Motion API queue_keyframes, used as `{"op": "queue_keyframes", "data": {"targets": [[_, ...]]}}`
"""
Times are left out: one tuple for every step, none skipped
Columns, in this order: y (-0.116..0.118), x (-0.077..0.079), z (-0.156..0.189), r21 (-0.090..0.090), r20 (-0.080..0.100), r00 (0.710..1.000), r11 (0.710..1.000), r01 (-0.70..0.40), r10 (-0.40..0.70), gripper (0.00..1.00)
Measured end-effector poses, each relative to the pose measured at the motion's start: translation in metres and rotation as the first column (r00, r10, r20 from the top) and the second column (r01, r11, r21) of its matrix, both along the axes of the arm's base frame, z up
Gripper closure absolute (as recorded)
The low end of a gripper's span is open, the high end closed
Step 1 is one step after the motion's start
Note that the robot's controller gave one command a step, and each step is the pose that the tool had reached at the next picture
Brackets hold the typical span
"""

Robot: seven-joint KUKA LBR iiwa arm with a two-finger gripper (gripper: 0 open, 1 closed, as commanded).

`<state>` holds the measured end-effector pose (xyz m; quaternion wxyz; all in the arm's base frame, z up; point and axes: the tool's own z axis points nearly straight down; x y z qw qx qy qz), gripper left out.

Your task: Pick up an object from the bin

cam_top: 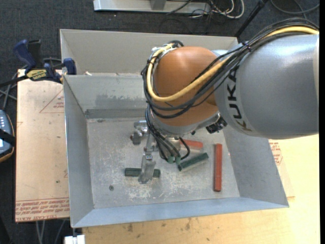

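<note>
My gripper [148,173] reaches down to the bin floor left of the middle, its tip on a small dark green flat bar [132,172] that lies crosswise under it. The bar sticks out on both sides of the tip. To the right lies a dark green marker-like stick [194,161], partly under the arm's cables. Just above it is a short orange-red piece [195,145].
A long orange-red stick [217,167] lies upright in the picture near the bin's right wall. The arm's orange cover and cables hang over the bin's back half. A tiny dark speck [111,188] sits near the front left.
</note>
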<state>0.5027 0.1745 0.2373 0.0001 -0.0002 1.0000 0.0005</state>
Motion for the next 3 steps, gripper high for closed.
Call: {"op": "queue_keyframes", "data": {"targets": [[-0.019,0.006,-0.064,0.001,0.005,0.999,0.999,-0.034,0.034,0.0],[-0.047,0.018,-0.084,-0.001,-0.006,0.997,0.997,-0.077,0.077,0.0],[-0.041,0.02,-0.121,0.001,0.003,1.0,1.0,-0.001,0.001,0.0]]}}
